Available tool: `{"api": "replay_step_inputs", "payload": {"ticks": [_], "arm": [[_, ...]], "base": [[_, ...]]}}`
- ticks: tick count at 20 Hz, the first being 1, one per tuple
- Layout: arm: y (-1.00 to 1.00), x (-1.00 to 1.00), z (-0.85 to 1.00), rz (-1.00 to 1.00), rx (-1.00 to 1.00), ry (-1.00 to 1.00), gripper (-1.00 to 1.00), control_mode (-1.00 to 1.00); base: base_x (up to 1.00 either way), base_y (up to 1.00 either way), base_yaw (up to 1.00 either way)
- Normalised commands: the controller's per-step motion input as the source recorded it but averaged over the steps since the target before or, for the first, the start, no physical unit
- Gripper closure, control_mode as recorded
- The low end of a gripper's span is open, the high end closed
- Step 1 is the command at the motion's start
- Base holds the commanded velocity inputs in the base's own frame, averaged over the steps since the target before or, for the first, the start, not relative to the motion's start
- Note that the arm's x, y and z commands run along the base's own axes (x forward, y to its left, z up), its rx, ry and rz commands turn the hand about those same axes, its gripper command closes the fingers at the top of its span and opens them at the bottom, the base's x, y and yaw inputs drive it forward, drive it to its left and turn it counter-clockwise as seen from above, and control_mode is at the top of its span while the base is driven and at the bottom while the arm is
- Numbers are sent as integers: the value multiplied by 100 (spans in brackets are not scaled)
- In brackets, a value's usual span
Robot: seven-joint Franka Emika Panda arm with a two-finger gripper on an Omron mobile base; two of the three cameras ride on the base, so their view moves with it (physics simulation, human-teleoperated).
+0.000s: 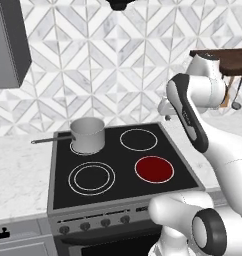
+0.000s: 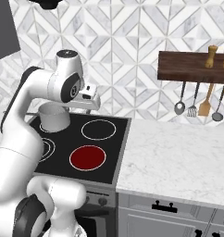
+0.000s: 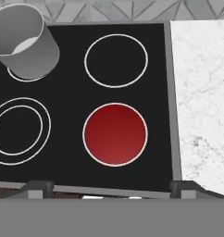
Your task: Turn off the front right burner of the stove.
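The stove (image 1: 124, 196) is a black glass-top range with a grey front panel. Its front right burner (image 1: 154, 169) glows deep red inside one thin white ring, also seen from the other side as the front right burner (image 2: 88, 157) and from above as the front right burner (image 3: 115, 134). Several small dark knobs (image 1: 105, 222) line the front panel. My gripper (image 3: 111, 190) hangs high above the cooktop looking down, its dark fingertips (image 3: 37, 187) far apart and nothing between them. The hand (image 2: 88, 96) sits over the front of the stove.
A grey saucepan (image 1: 88, 135) with a long handle stands on the back left zone. The double-ringed zone (image 1: 91, 178) is front left, a dark single-ringed zone (image 1: 138, 139) back right. Marble counter (image 2: 178, 157) lies right of the stove, with utensils on a wooden rack (image 2: 192, 67) above.
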Motion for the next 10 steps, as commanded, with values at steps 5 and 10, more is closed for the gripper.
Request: {"api": "replay_step_inputs", "payload": {"ticks": [5, 10], "arm": [[0, 0, 0, 0, 0, 0, -100, 100], [0, 0, 0, 0, 0, 0, -100, 100]], "base": [[0, -49, 0], [0, -48, 0]]}}
